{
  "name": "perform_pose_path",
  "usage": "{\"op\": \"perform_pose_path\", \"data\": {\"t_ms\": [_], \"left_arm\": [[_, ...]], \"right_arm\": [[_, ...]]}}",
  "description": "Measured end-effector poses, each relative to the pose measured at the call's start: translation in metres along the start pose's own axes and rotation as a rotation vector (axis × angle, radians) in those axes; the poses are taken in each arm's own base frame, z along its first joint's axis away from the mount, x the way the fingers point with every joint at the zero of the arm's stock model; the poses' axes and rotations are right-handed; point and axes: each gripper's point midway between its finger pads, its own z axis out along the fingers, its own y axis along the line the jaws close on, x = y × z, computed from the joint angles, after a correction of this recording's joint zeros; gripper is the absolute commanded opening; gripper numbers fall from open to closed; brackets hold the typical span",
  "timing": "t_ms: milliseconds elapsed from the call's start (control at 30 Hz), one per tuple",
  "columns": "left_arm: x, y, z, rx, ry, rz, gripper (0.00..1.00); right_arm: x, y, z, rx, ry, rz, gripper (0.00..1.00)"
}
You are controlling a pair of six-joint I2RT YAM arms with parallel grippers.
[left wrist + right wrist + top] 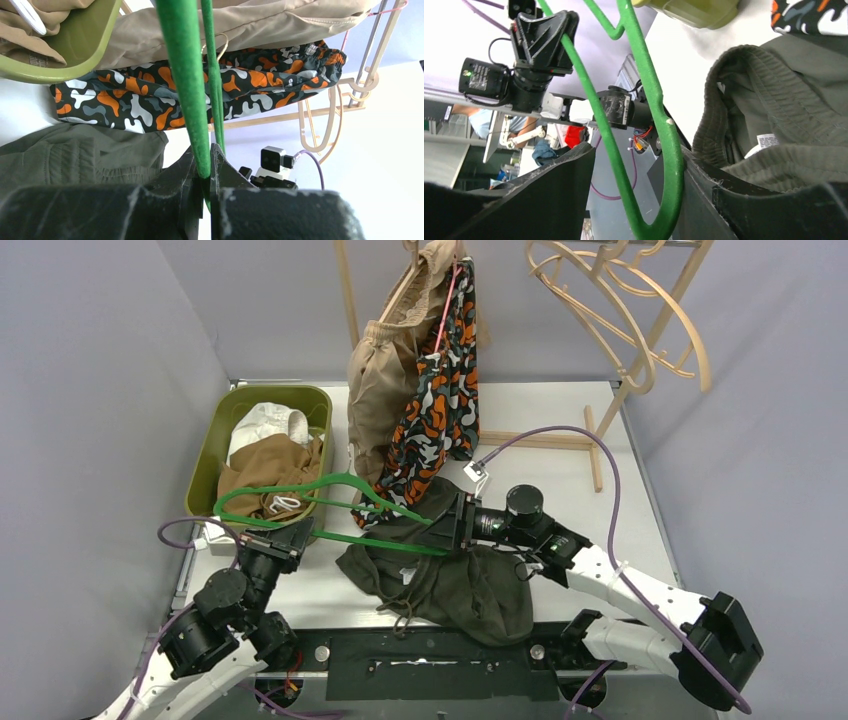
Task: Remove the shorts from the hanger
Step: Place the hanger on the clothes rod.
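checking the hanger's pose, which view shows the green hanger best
Top external: the whole hanger shows, spanning from left gripper to right gripper. Left wrist shows only two bars rising from its shut jaws; right wrist only one bent end between its open jaws.

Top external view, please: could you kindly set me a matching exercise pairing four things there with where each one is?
1 dark olive cloth shorts
2 orange-black-grey camouflage shorts
3 brown cloth shorts
4 slim green hanger

A in the olive-green plastic bin
B clamped in the left gripper
C heaped on the white table
D hanging at the wooden rack

Pairs: 1-C, 2-D, 3-A, 4-B
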Motion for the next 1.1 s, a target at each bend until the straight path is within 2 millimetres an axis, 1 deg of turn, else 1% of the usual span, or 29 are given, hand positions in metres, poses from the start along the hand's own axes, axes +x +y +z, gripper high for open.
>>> {"op": "perform_pose_path", "data": {"t_ms": [33,133,200,300,333,467,600,667,767,900,1000,1033,1100], "left_arm": [[-0.001,0.0,-0.001,0.0,-0.004,-0.004,0.0],[-0.004,0.0,-0.001,0.002,-0.017,-0.016,0.0],[-0.006,0.0,-0.001,0.001,-0.024,-0.025,0.0],[-0.006,0.001,-0.002,-0.001,-0.024,-0.033,0.0],[-0.007,0.001,-0.003,-0.002,-0.024,-0.036,0.0],[-0.008,0.002,-0.006,0.0,-0.023,-0.057,0.0],[-0.009,0.003,-0.007,0.001,-0.024,-0.071,0.0],[-0.009,0.003,-0.007,-0.003,-0.024,-0.075,0.0],[-0.009,0.003,-0.007,-0.003,-0.025,-0.083,0.0],[-0.009,0.003,-0.006,-0.005,-0.025,-0.088,0.0],[-0.01,0.001,-0.006,0.003,-0.03,-0.092,0.0],[-0.01,0.0,-0.005,0.009,-0.034,-0.091,0.0],[-0.012,-0.006,-0.005,0.028,-0.04,-0.081,0.0]], "right_arm": [[-0.001,0.006,-0.001,-0.02,0.005,-0.011,0.56],[-0.003,0.016,-0.002,-0.047,0.01,-0.031,0.51],[-0.004,0.019,-0.003,-0.056,0.014,-0.038,0.48],[-0.004,0.02,-0.004,-0.058,0.016,-0.048,0.4],[-0.004,0.022,-0.006,-0.062,0.015,-0.055,0.39],[-0.005,0.031,-0.011,-0.089,0.008,-0.083,0.4],[-0.006,0.037,-0.016,-0.098,0.0,-0.113,0.47],[-0.007,0.041,-0.019,-0.107,-0.008,-0.127,0.47],[-0.008,0.045,-0.024,-0.115,-0.024,-0.149,0.39],[-0.011,0.049,-0.027,-0.115,-0.042,-0.165,0.17],[-0.014,0.051,-0.028,-0.114,-0.053,-0.168,0.03],[-0.014,0.052,-0.028,-0.117,-0.055,-0.165,0.0],[-0.015,0.055,-0.029,-0.125,-0.06,-0.167,0.0]]}}
